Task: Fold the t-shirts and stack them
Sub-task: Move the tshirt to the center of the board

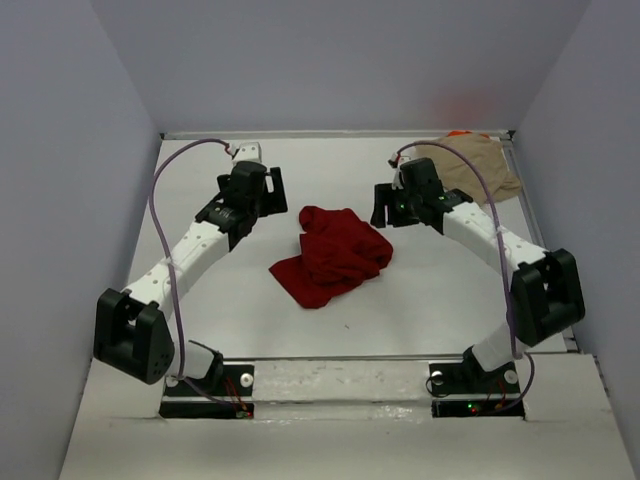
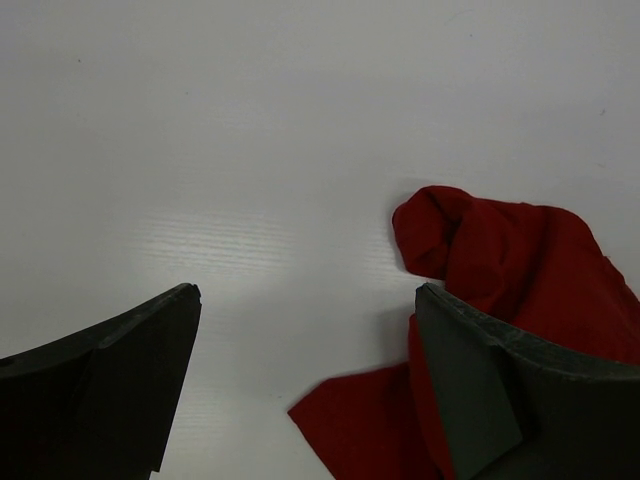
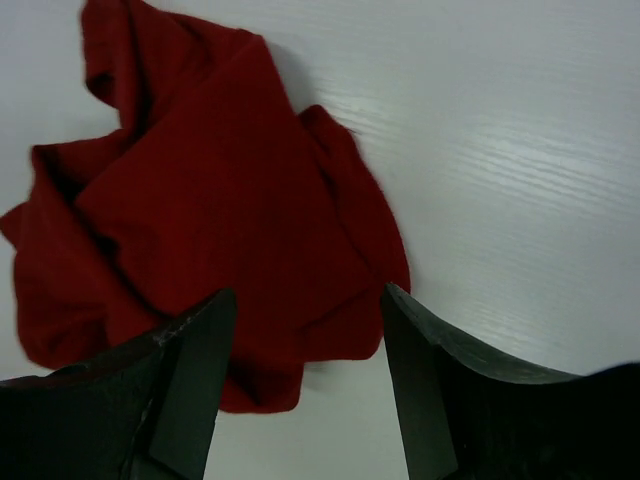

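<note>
The crumpled dark red t-shirt (image 1: 332, 255) lies mid-frame in the top view, and the tan t-shirt (image 1: 475, 165) lies at upper right. Your right gripper (image 3: 307, 295) and left gripper (image 2: 308, 290) both stand apart, empty, over its edges. Catch a single layer at the hem, not the bunch.

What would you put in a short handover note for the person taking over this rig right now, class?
Left hand: open, empty, above bare table beside the dark red shirt.
Right hand: fingers apart over that shirt's edge, nothing held.
Dark red shirt: crumpled mid-table. Tan shirt: folded in the far right corner, orange fabric showing behind it.
Done: tan shirt folded and stacked.
Left: fold the dark red shirt, then stack it.
</note>
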